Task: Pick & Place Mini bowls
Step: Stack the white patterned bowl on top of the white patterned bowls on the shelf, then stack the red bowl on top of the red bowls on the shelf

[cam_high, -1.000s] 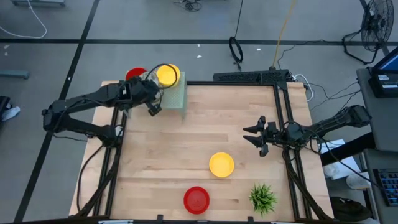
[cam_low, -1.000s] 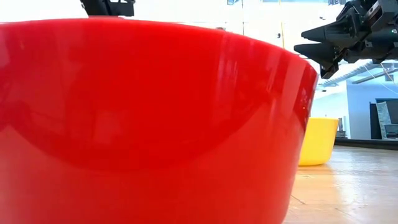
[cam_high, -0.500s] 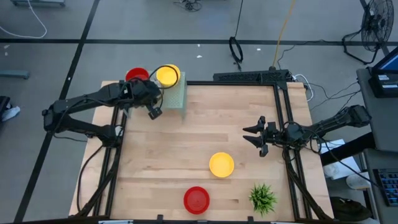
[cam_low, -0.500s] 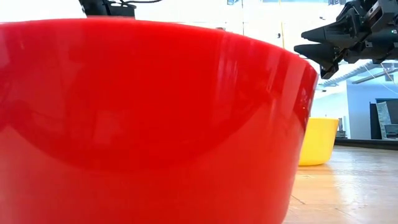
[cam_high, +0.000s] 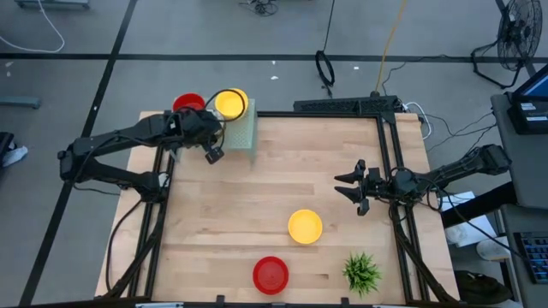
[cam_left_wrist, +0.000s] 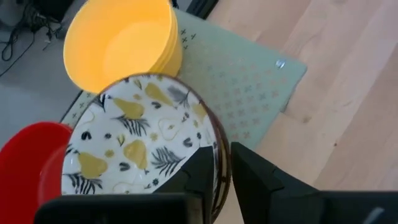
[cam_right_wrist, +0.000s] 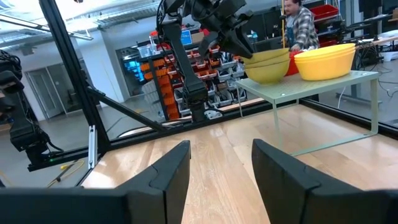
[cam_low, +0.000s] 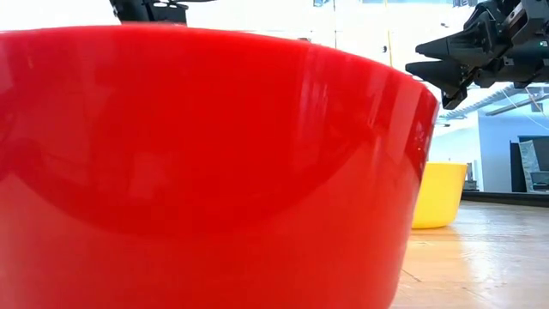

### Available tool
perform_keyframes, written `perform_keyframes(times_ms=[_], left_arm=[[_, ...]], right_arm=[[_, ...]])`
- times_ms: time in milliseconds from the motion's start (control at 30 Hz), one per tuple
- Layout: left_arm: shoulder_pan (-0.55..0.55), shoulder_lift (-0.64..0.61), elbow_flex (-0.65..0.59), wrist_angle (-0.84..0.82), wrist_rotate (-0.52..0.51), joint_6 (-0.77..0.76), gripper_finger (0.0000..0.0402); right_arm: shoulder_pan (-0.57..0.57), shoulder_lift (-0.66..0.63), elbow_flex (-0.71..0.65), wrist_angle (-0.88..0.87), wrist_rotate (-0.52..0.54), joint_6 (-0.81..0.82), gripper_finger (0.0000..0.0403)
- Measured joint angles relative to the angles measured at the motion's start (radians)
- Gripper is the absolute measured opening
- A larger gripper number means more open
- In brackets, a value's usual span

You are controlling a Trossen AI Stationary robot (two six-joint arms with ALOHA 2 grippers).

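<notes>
On the pale green raised shelf [cam_high: 246,130] at the table's far left stand a stack of yellow bowls [cam_high: 231,103] and a red bowl [cam_high: 187,103]. My left gripper [cam_left_wrist: 222,152] is there, shut on a white bowl with a pear-and-leaf pattern [cam_left_wrist: 140,146]; the arm hides this bowl in the high view. A single yellow bowl [cam_high: 305,227] and a single red bowl [cam_high: 271,274] rest on their bases on the near part of the table. My right gripper [cam_high: 354,190] hangs open above the table's right side, touching nothing. My left gripper holds the patterned bowl by its rim [cam_left_wrist: 217,138], on the side turned away from the red and yellow bowls. One finger [cam_left_wrist: 200,169] is inside the bowl and one [cam_left_wrist: 249,171] outside. The bowl is upright between the red bowl [cam_left_wrist: 28,158] and the yellow stack [cam_left_wrist: 121,43]. Whether its base rests on the shelf [cam_right_wrist: 323,84] I cannot tell.
A small green plant [cam_high: 361,272] stands at the near right corner. The near red bowl [cam_low: 214,163] fills most of the low view, with the yellow bowl [cam_low: 439,194] behind it. Bare wood lies across the table's middle and left. A person shows in the room beyond the shelf.
My left arm has shifted slightly at the shelf, uncovering a little more of the red bowl there, and then kept still. The bowls on the table have not moved.
</notes>
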Motion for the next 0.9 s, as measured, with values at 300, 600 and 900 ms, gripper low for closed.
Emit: perform_keyframes(times_ms=[300,600,900], left_arm=[[-0.041,-0.002,0.007,0.115,0.232,0.002,0.0063],[-0.206,0.002,0.007,0.219,0.493,-0.002,0.0063],[-0.523,0.104,-0.053,0.374,0.497,0.058,0.0063]], right_arm=[[0.0,0.0,0.0,0.0,0.0,0.0,0.016],[0.0,0.0,0.0,0.0,0.0,0.0,0.016],[0.0,0.0,0.0,0.0,0.0,0.0,0.0161]])
